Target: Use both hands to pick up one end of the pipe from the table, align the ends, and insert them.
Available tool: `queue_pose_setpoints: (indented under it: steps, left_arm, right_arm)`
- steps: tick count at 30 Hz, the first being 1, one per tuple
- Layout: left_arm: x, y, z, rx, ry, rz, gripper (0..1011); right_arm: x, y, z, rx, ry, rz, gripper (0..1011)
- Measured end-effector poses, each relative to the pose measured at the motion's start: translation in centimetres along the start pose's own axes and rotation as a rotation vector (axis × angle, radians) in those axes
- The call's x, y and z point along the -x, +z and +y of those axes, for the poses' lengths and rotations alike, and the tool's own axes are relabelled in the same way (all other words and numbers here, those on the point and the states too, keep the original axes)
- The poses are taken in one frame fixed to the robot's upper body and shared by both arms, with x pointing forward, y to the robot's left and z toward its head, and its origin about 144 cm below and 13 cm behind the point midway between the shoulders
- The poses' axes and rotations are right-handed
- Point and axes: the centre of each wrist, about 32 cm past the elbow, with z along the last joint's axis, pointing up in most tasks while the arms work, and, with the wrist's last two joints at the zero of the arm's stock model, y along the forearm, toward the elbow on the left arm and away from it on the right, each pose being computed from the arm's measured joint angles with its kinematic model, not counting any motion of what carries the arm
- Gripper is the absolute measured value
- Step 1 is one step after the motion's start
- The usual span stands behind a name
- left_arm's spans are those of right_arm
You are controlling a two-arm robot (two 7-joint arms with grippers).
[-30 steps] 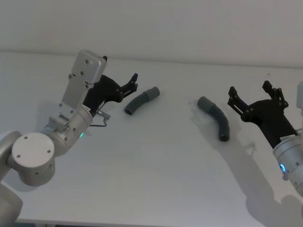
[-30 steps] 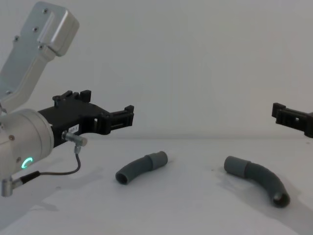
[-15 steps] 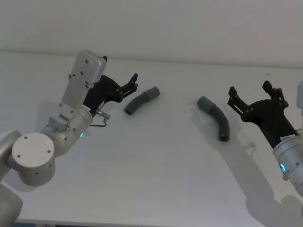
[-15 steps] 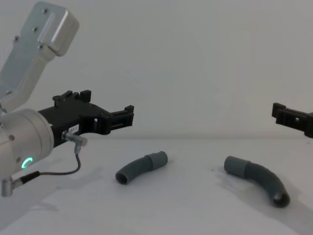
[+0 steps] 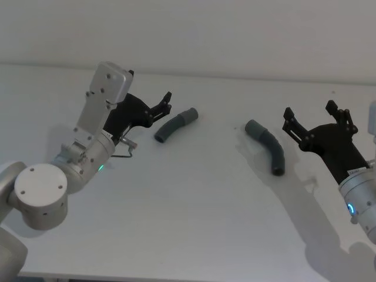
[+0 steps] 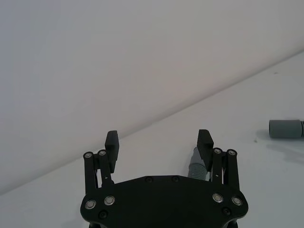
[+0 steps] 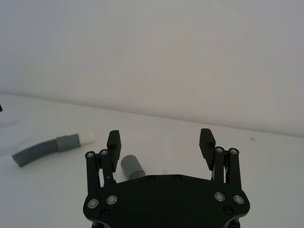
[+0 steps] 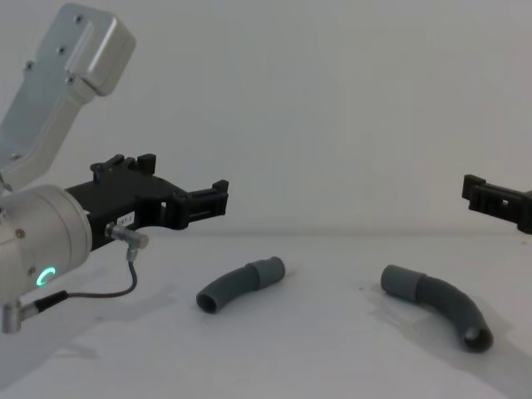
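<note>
Two curved dark grey corrugated pipe pieces lie apart on the white table (image 5: 194, 211). The left piece (image 5: 175, 125) (image 8: 237, 285) points its grey cuff end (image 5: 189, 114) toward the back; in the right wrist view a white spigot (image 7: 87, 138) sticks out of it. The right piece (image 5: 268, 147) (image 8: 439, 303) has its cuff (image 5: 254, 127) toward the middle. My left gripper (image 5: 166, 101) (image 6: 158, 138) hovers open just left of the left piece. Right of the right piece, my right gripper (image 5: 309, 110) (image 7: 160, 138) hangs open above the table. Neither gripper touches a pipe.
A plain pale wall runs behind the table. Bare table surface lies between the two pipe pieces and in front of them. A thin cable loops off the left wrist (image 8: 100, 291).
</note>
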Motion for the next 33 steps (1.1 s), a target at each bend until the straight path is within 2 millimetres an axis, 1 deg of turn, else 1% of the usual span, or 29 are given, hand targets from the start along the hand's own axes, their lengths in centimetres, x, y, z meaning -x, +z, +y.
queue_pose_setpoints:
  steps: [5, 12, 26, 33]
  left_arm:
    - [-0.3, 0.3, -0.1, -0.026, -0.03, -0.008, 1001]
    - [-1.1, 1.3, -0.7, -0.079, -0.108, -0.022, 1001]
    - [-3.1, 4.3, -2.7, -0.228, -0.288, -0.074, 1001]
    - [-3.9, 4.9, -3.6, -0.28, -0.332, -0.073, 1001]
  right_arm:
    - [0.0, 0.0, 0.0, 0.0, 0.0, 0.0, 1004]
    - [0.0, 0.0, 0.0, 0.0, 0.0, 0.0, 1003]
    - [0.0, 0.0, 0.0, 0.0, 0.0, 0.0, 1004]
    - [0.0, 0.0, 0.0, 0.0, 0.0, 0.0, 1004]
